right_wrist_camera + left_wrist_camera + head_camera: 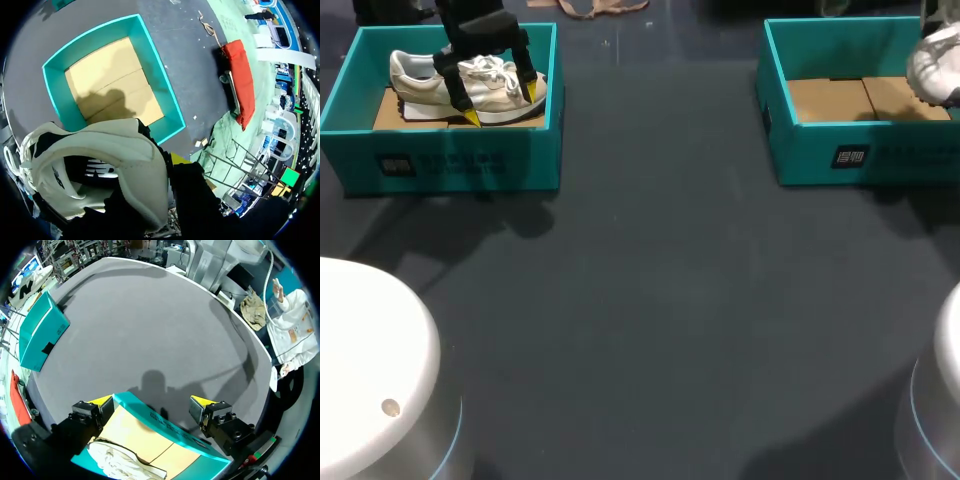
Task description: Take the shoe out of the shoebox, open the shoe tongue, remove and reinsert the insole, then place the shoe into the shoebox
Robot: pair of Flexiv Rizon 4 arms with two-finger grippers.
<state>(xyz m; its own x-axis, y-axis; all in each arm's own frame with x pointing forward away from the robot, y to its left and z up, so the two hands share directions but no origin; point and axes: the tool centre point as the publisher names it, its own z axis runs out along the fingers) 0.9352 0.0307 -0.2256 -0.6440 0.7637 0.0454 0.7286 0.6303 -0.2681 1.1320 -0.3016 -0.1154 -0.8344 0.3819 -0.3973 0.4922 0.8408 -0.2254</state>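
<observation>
**Q:** What occupies the far left corner of the worktop [650, 300]?

**A:** The left shoebox [450, 160], teal and open-topped, with a cardboard floor. The cream shoe [470, 85] rests inside it on its sole, lying lengthwise along the far edge. The left end effector [500, 103] hangs over the shoe's laced part. Its fingers are spread wide, one yellow tip to each side, and they are closed on nothing. In the left wrist view, the box's near wall [165, 427] runs across between the parted fingers of that end effector [151, 401].

**Q:** And the middle?

**A:** Dark worktop, with a tan strap [590, 8] lying at the far edge.

**Q:** The far right corner?

**A:** The right shoebox [840, 155], which holds only its cardboard floor. The white shoe [940, 62] is held aloft above the end of the box nearest the right edge. In the right wrist view, this shoe [100, 165] hangs over the box [160, 75], collar opening toward the camera. The right end effector [170, 162] grips it at the collar. One yellow tip lies against the collar's outside, and the other finger is hidden by the shoe.
</observation>
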